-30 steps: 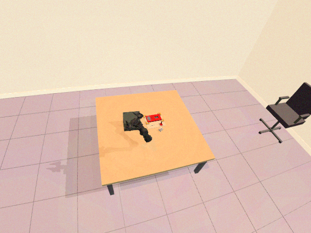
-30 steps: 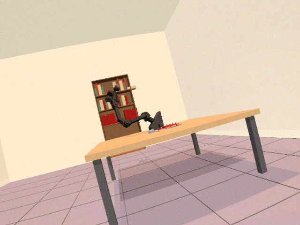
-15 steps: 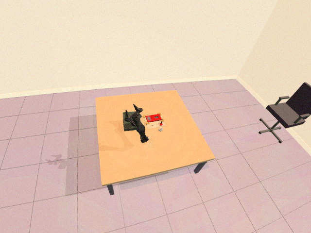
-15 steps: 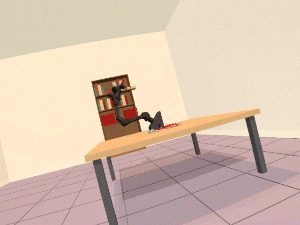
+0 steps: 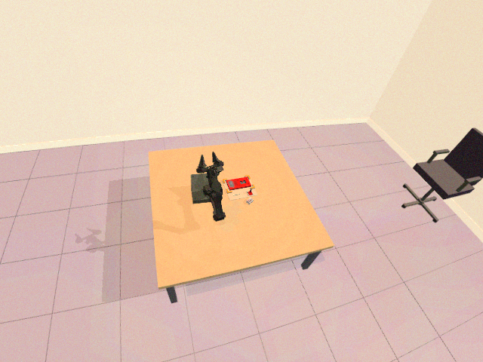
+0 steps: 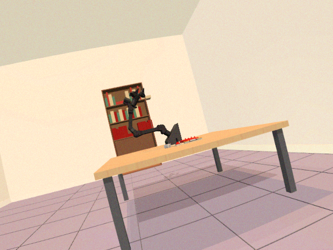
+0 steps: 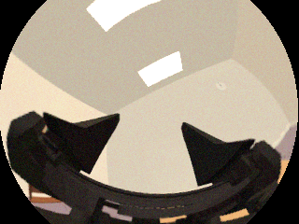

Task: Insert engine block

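The red car body [image 5: 238, 183] [image 6: 189, 139] lies flat on the table between yellow corner pieces. A grey patch and a dark spot show in its top; whether either is the opening or a seated block is too small to tell. A small grey-white piece [image 5: 249, 200] [image 6: 167, 146], possibly the engine block, lies on the table just beyond the pale sheet beside the car body. Its slot side and the rib cannot be made out. My gripper [image 5: 207, 154] [image 6: 140, 91] [image 7: 150, 121] is open and empty, raised high above the table, fingers pointing up and away from the parts.
The pale sheet [image 5: 235, 195] lies beside the car body with a small red piece [image 5: 250, 192] [image 6: 177, 143] on it. The dark base plate [image 5: 198, 188] [image 6: 175, 134] of my arm stands close beside the car body. A bookcase [image 6: 134, 147] stands behind the table.
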Tool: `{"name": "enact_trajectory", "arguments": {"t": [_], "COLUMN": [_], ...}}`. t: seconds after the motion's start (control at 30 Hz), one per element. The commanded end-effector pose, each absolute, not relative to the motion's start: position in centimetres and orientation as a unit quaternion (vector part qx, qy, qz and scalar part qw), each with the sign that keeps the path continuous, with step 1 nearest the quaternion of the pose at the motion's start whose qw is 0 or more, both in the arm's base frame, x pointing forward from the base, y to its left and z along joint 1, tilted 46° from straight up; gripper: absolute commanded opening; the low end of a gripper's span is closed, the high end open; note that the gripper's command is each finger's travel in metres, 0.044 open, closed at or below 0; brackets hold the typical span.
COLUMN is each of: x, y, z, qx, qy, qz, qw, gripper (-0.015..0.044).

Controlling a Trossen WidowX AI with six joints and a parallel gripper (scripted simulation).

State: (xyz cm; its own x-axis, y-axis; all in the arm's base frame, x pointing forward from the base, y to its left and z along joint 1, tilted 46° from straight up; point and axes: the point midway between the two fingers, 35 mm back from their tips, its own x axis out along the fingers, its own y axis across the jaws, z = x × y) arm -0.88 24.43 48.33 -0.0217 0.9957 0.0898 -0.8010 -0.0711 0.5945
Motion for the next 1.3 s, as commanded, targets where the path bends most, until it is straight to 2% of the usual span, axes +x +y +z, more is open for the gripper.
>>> {"name": "enact_trajectory", "arguments": {"t": [0.0,0.63,1.27], "x": [0.7,10.1,20.0], "y": [25.7,29.1,27.3], "z": [47.1,39.8,32.4], "qx": [0.260,0.346,0.441], "qy": [0.225,0.364,0.406], "qz": [0.650,0.402,0.117], "qw": [0.677,0.765,0.792], "gripper": [0.0440,0.0440,0.0440]}}
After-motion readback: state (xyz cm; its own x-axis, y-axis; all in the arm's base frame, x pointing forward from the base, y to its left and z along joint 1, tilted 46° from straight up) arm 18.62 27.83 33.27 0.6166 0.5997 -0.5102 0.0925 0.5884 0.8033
